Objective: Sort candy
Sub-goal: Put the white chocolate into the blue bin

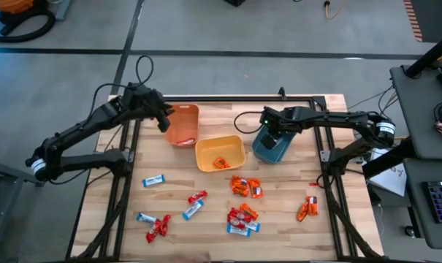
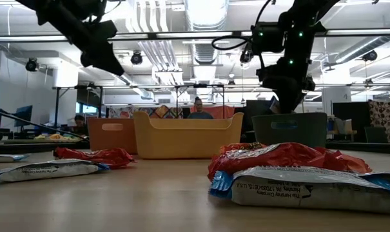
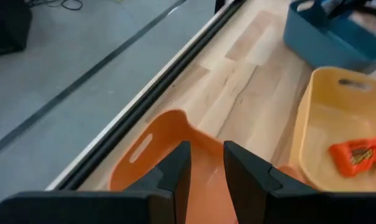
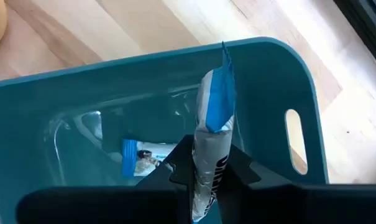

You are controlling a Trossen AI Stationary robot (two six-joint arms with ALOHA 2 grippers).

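My left gripper [image 1: 164,118] hovers over the orange bin [image 1: 183,124], its fingers slightly apart with nothing between them [image 3: 206,169]. My right gripper [image 1: 271,132] is above the teal bin [image 1: 272,148], shut on a blue-and-white bar [image 4: 216,102]. Another blue-and-white bar [image 4: 144,155] lies on the teal bin's floor. The yellow bin [image 1: 204,158] holds an orange packet [image 1: 221,163]. Loose candy lies on the near half of the table: blue-and-white bars [image 1: 153,180], red wrappers [image 1: 159,227], orange packets [image 1: 245,186]. My right gripper pinches the blue-and-white bar between its two fingers, which lie on the bar's white part [image 4: 207,158] toward one end. The fingers point down from above. The bar sticks out past the fingertips, its blue crimped end [image 4: 224,59] foremost, lifted clear over the inside of the teal bin.
The three bins stand side by side on the far half of the table, orange, yellow, teal from left to right. Two orange packets lie together near the right edge. A black frame rail [image 3: 169,81] runs along the far edge. People [image 2: 198,108] sit in the room behind.
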